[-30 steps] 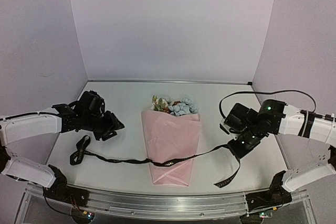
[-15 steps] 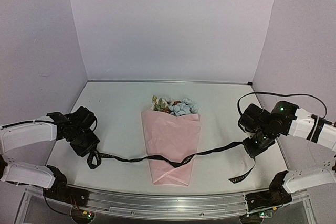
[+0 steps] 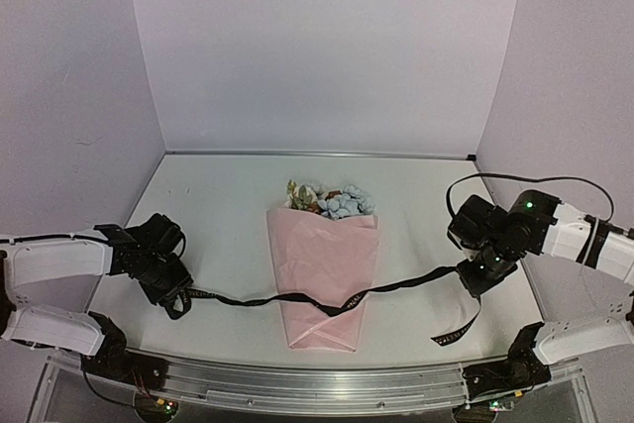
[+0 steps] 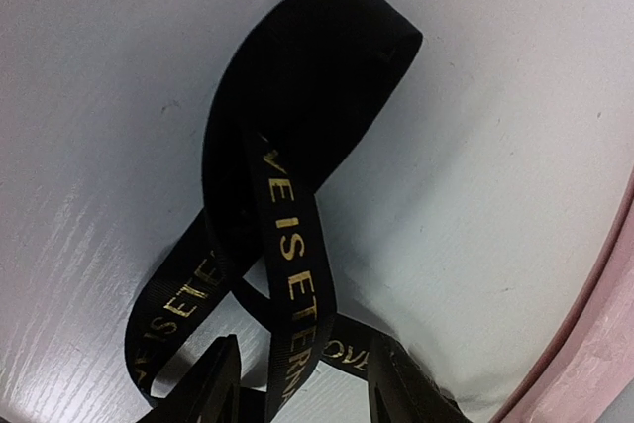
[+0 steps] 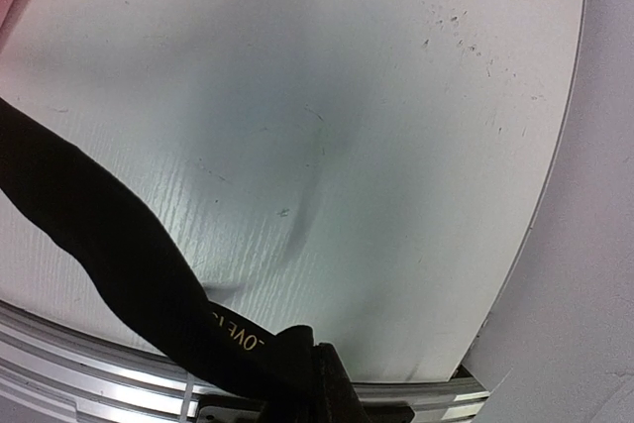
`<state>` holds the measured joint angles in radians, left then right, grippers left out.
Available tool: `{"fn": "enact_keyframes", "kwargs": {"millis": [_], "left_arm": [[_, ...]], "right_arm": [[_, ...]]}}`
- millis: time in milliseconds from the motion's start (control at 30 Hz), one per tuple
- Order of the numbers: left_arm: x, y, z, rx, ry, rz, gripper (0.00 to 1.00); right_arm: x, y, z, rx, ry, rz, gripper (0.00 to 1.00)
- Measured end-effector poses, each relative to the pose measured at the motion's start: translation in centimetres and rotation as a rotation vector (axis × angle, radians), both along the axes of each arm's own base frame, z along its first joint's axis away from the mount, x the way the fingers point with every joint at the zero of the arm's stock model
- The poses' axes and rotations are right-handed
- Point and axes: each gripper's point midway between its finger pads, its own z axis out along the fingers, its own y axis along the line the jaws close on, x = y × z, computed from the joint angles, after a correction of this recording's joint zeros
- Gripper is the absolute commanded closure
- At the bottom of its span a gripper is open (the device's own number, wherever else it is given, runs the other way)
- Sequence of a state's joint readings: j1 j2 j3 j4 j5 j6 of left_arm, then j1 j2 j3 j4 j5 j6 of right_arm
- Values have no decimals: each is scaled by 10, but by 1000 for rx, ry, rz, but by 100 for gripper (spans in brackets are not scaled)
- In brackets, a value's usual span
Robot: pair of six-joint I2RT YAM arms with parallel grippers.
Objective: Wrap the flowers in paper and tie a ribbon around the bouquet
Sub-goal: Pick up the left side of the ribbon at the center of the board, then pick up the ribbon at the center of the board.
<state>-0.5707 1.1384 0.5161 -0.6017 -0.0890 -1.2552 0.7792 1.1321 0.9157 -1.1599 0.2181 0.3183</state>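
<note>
The bouquet lies mid-table: a pale pink paper (image 3: 322,269) cone with the flowers (image 3: 332,201) poking out of its far end. The black gold-lettered ribbon (image 3: 396,286) crosses the cone's lower part from side to side. My left gripper (image 3: 174,296) sits low over the ribbon's looped left end (image 4: 297,146), open, with one strand running between its fingers (image 4: 408,391) and gaps on both sides. My right gripper (image 3: 483,280) is shut on the ribbon (image 5: 109,245) right of the cone, and a free tail (image 3: 458,330) hangs toward the front.
An aluminium rail (image 3: 317,383) runs along the table's near edge, also close under the right gripper as the rail (image 5: 89,369). Lilac walls close off the back and both sides. A black cable (image 3: 515,177) loops above the right arm. The paper's edge (image 4: 599,334) lies just right of the left gripper.
The left gripper has come down and toward the front onto the ribbon's left loop. The right gripper has pulled its ribbon part rightward, drawing the ribbon across the cone.
</note>
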Motion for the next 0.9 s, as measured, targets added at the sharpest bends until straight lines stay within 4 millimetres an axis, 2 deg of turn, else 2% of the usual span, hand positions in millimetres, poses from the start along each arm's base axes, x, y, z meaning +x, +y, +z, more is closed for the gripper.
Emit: {"fn": "enact_keyframes", "kwargs": {"millis": [133, 300, 433, 500, 600, 767, 900], "left_arm": [[-4, -5, -4, -19, 5, -18, 69], [-9, -11, -5, -39, 13, -32, 96], [-8, -11, 1, -43, -10, -24, 100], [-4, -5, 12, -12, -38, -15, 100], [17, 8, 51, 66, -123, 20, 100], [57, 39, 154, 224, -355, 139, 100], [58, 75, 219, 369, -473, 245, 100]], "right_arm": [[1, 0, -1, 1, 3, -3, 100], [2, 0, -1, 3, 1, -10, 100], [3, 0, -2, 1, 3, -14, 100], [4, -2, -2, 0, 4, -25, 100], [8, -9, -3, -3, 5, -64, 100], [11, -30, 0, -18, 7, -151, 100], [11, -49, 11, -21, -12, -227, 100]]}}
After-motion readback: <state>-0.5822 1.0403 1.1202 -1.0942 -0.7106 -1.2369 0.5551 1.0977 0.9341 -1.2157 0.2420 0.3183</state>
